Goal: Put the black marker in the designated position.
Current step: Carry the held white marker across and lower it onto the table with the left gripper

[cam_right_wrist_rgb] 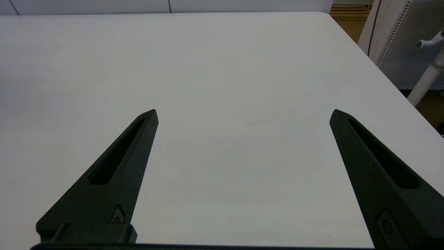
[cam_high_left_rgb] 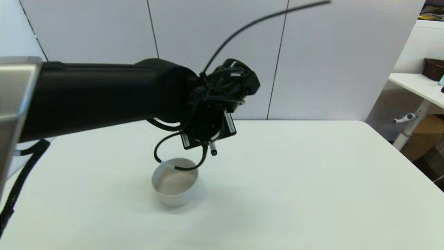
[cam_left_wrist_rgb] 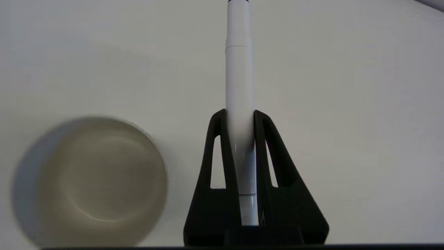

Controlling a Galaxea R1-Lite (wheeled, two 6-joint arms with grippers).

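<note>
My left gripper (cam_left_wrist_rgb: 240,116) is shut on the black marker (cam_left_wrist_rgb: 239,83), a white barrel with a black tip that sticks out well past the fingertips. In the head view the left arm reaches across from the left, held above the table, and the black marker's tip (cam_high_left_rgb: 213,150) points down just behind and to the right of the bowl (cam_high_left_rgb: 174,185). The bowl (cam_left_wrist_rgb: 93,180) is round, pale and empty, and lies beside the gripper, apart from it. My right gripper (cam_right_wrist_rgb: 242,114) hovers open over bare table, outside the head view.
The white table (cam_high_left_rgb: 295,180) spreads wide to the right of the bowl. A wall of grey panels (cam_high_left_rgb: 215,38) stands behind it. Off the table's right edge are a second white desk (cam_high_left_rgb: 419,86) and a cardboard box (cam_high_left_rgb: 425,133).
</note>
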